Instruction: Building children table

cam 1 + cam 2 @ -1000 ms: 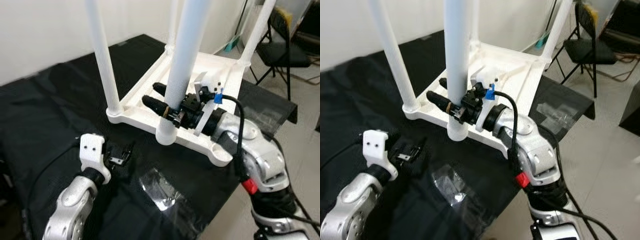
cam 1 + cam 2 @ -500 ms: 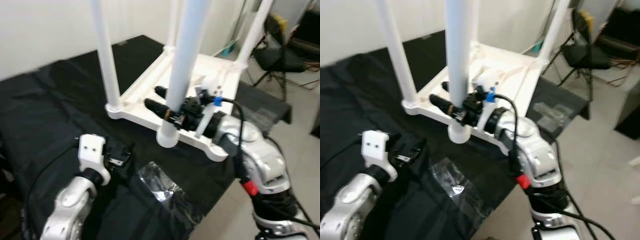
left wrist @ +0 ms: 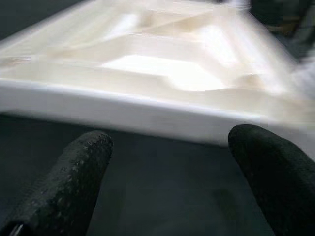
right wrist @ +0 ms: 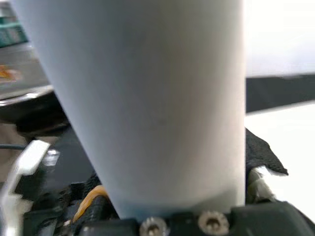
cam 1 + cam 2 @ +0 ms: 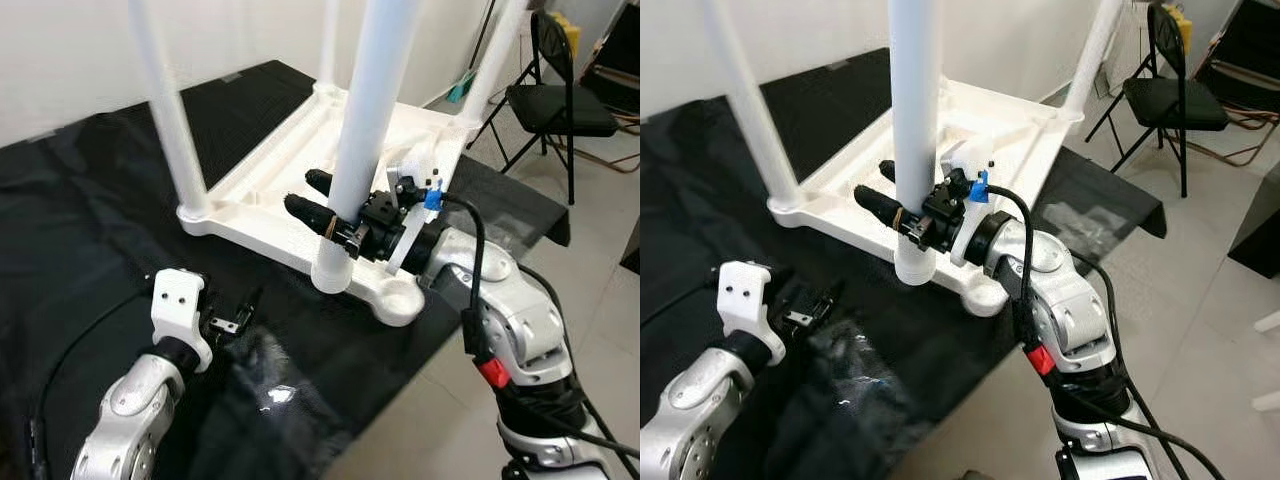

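We see a black cloth (image 5: 90, 220) spread over the tabletop, wrinkled in places and glossy near its front edge, where a clear plastic bag (image 5: 275, 392) lies and catches the light. Beyond the tabletop's far corner a black folding chair (image 5: 560, 100) stands on the pale tiled floor (image 5: 600, 240). A plain light wall (image 5: 70, 60) rises behind the tabletop, and a teal object (image 5: 462, 90) leans at its foot.
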`<state>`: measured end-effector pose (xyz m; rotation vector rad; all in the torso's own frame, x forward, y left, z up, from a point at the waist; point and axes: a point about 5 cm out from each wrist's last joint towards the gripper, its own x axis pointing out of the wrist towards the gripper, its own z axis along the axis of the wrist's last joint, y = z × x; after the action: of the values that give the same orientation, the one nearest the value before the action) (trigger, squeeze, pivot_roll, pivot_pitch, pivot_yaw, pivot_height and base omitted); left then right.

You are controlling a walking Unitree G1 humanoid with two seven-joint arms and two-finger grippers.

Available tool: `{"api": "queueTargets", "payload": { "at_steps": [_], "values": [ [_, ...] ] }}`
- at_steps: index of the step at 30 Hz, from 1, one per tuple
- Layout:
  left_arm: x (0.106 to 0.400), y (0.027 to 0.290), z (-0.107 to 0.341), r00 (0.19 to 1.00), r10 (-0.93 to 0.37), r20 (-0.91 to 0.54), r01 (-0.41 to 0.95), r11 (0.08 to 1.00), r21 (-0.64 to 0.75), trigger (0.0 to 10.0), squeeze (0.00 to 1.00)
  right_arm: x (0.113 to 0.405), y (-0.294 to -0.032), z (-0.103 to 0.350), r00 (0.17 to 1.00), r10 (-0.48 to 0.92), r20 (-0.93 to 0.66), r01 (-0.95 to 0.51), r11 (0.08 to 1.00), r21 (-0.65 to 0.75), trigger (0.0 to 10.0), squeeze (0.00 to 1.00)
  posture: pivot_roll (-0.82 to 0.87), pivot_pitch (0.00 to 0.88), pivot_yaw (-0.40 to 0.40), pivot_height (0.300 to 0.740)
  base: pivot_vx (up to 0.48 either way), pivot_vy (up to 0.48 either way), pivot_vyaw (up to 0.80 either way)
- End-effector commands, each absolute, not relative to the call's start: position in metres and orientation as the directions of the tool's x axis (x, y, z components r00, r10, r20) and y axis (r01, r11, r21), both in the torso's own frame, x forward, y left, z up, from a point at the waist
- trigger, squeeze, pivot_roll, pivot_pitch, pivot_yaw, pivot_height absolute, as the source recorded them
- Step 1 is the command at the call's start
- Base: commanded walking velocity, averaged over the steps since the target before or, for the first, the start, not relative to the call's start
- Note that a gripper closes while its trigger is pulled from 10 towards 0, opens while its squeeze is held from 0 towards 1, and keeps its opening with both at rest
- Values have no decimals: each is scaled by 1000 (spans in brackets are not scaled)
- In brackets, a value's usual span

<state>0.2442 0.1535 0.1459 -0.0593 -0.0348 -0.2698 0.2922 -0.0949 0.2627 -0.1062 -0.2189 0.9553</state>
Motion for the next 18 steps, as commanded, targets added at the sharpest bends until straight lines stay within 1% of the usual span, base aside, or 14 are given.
{"api": "queueTargets", "payload": {
  "at_steps": [1, 10, 15, 18],
  "values": [
    [244, 157, 147, 968, -248, 51, 250, 967, -47, 10000, 0, 289, -90, 265, 536, 832, 143, -809, 554, -195, 10000, 0, -46, 133, -30, 740, 0, 0, 0],
    [245, 160, 146, 975, -218, 44, 220, 975, -44, 10000, 0, 291, -90, 270, 523, 840, 146, -813, 543, -212, 10000, 0, -46, 129, -31, 740, 0, 0, 0],
    [248, 163, 147, 980, -188, 62, 192, 980, -59, 10000, 0, 292, -88, 270, 498, 856, 140, -829, 517, -216, 10000, 0, -46, 129, -32, 740, 0, 0, 0],
    [249, 165, 151, 981, -168, 92, 176, 980, -89, 10000, 0, 295, -94, 268, 465, 876, 129, -845, 483, -229, 10000, 0, -47, 131, -33, 740, 0, 0, 0]
  ]
}}
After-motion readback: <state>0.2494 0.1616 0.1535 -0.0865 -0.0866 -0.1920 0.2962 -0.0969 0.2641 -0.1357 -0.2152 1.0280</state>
